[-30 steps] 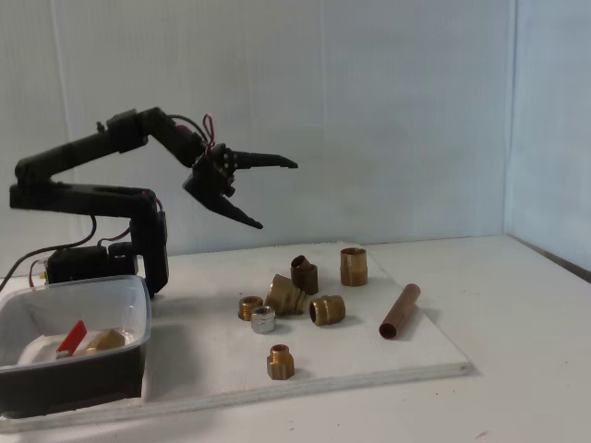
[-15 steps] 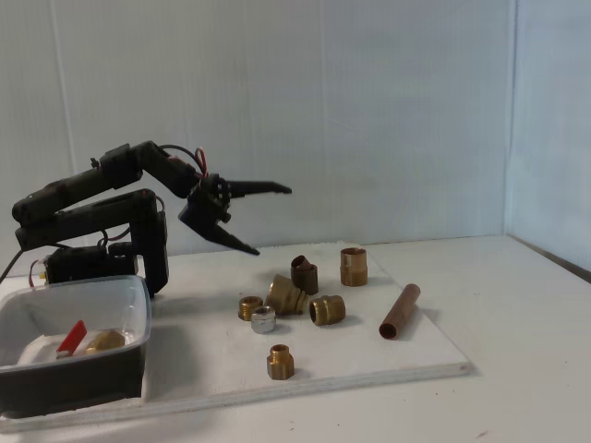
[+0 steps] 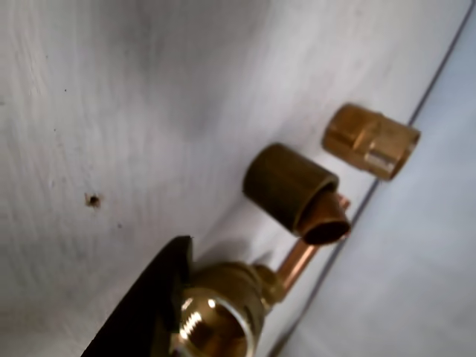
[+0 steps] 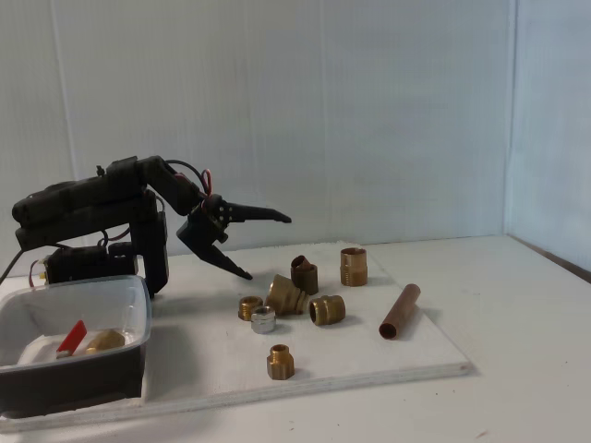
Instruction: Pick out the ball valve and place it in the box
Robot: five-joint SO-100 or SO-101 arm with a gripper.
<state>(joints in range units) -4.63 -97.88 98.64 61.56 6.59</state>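
Note:
The ball valve [image 4: 92, 341], a brass body with a red lever handle, lies inside the box [image 4: 92, 287], a clear plastic tub with a dark lower part at the front left in the fixed view. My gripper [image 4: 269, 247] hangs open and empty to the right of the box. It is above the board and just left of the cluster of fittings, with the arm folded low behind it. In the wrist view one black finger [image 3: 149, 305] enters from the bottom, next to a brass threaded fitting [image 3: 216, 316].
Loose fittings lie on the white board [image 4: 369, 374]: a brass elbow [image 4: 288, 295], a dark elbow [image 4: 304, 274], a brass coupling [image 4: 353, 266], a silver nut [image 4: 263, 319], a small brass adaptor [image 4: 281, 361] and a copper pipe [image 4: 399, 311]. The arm's base [image 4: 83, 263] stands behind the box.
The arm has folded down and drawn back toward its base. The gripper dropped lower and slightly left, staying open and empty. The valve stays in the box.

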